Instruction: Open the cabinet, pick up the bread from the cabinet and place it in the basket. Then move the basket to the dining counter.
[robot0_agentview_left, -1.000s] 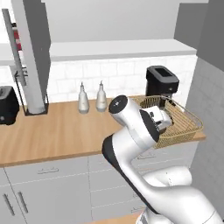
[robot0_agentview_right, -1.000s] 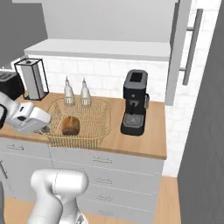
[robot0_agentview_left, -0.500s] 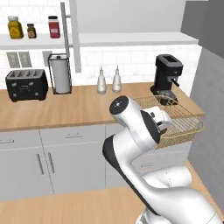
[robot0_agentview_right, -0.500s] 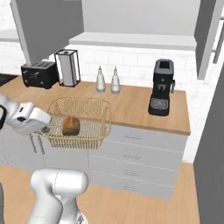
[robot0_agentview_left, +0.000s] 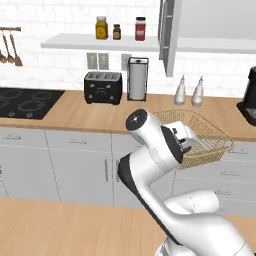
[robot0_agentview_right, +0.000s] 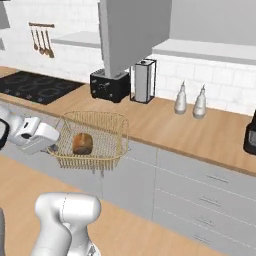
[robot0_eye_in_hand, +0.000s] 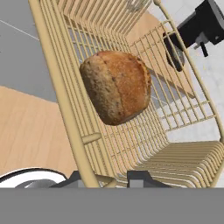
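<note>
**One loaf riding in a lifted basket**

One brown bread (robot0_agentview_right: 82, 143) sits inside the tan wicker basket (robot0_agentview_right: 112, 131), which shows at centre-left of the right base view and at centre-right of the left base view. The gripper (robot0_agentview_right: 52, 146) is clamped on the basket's near rim, its jaws nearly together around the wire edge. In the hand view the bread (robot0_eye_in_hand: 116, 85) lies in the upper middle of the frame against the basket's mesh floor, and the fingertips (robot0_eye_in_hand: 139, 178) stand at the bottom edge by the rim. The basket hangs in front of the grey drawers (robot0_agentview_right: 210, 195), off the wood counter (robot0_agentview_right: 165, 122). A black toaster (robot0_agentview_left: 103, 87) stands on that counter, in the upper middle of the left base view.
</note>
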